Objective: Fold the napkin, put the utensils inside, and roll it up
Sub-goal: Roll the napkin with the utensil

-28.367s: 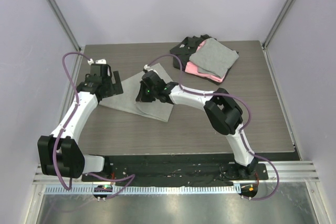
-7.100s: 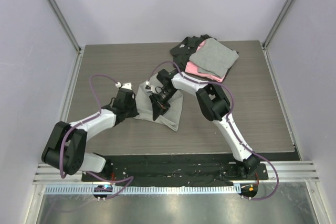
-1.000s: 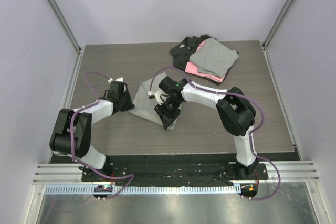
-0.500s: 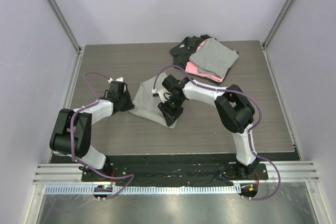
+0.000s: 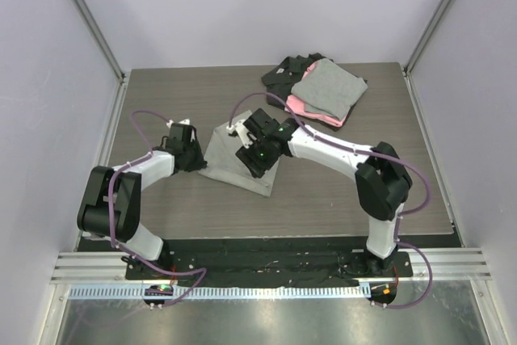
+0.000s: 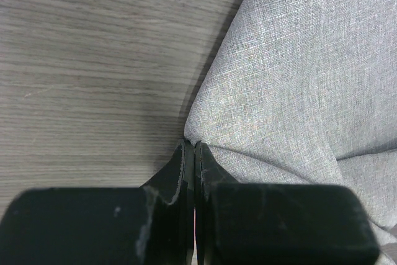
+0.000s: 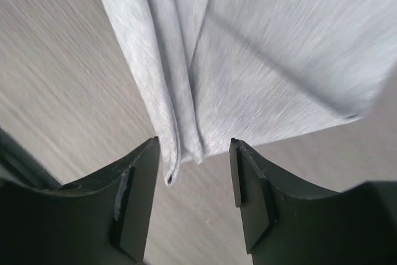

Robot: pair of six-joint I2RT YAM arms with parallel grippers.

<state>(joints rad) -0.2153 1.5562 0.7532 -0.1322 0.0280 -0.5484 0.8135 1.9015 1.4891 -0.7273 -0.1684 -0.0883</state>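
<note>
Light-grey square cloth napkin [image 7: 267, 60] is lying folded, left claw [image 6: 195, 147] shut at its corner, right claw [image 7: 192, 153] hanging open over its fold; flatten creases first.

The table [image 5: 202, 90] has a dark grey-brown top with a fine wood grain running from left to right. Plain pale lilac walls close it in: a back wall [image 5: 266, 6], a left wall [image 5: 40, 119] and a right wall [image 5: 489, 119]. A slim metal post [image 5: 89, 18] stands in the far left corner, another post [image 5: 440, 14] in the far right. At the near edge lie a black plate [image 5: 275, 250] and a shiny metal sheet [image 5: 266, 321]. The light is soft and even.
</note>
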